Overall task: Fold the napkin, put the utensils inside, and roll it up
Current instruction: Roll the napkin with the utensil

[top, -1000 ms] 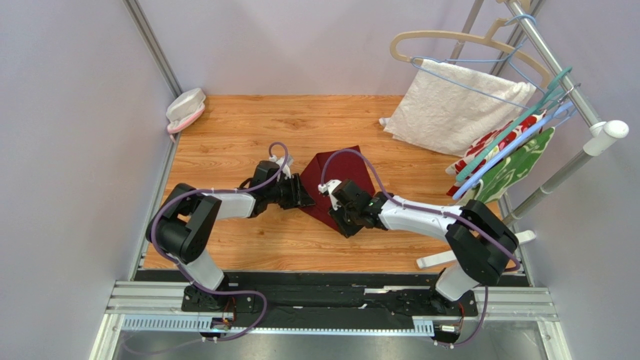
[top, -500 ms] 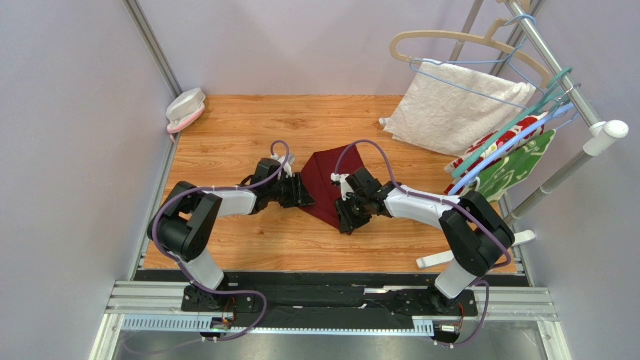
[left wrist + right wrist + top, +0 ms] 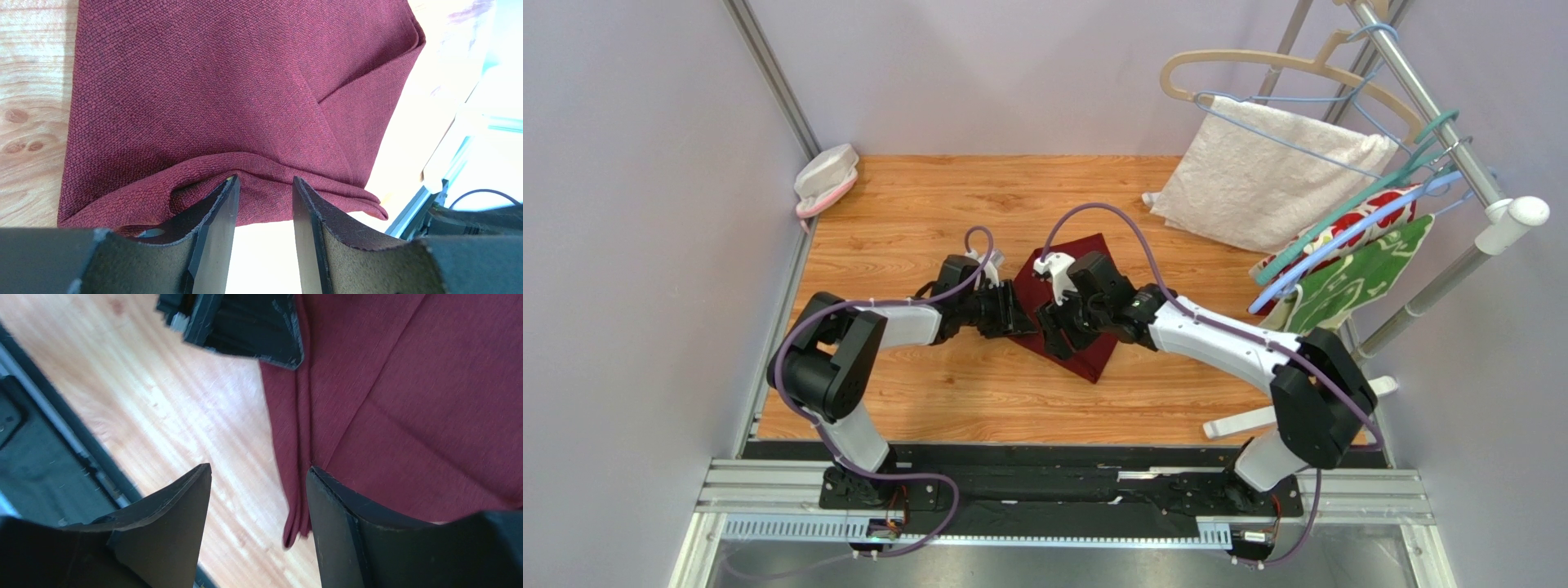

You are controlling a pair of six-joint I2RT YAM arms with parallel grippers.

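The napkin [image 3: 233,92], a maroon cloth with a coarse, visible weave, lies folded at the middle of the bench [image 3: 928,208]. Its layers overlap along a diagonal crease, and one edge is puckered into a soft ridge. The left hand [image 3: 264,199] sits low at that ridge. Its dark, matte-padded fingers [image 3: 215,226] are parted by a narrow gap, with cloth bunched at their tips but nothing pinched between them. The right hand [image 3: 258,484] is above the napkin's edge, spread wide and holding nothing. The bench is pale, wood-grained board.
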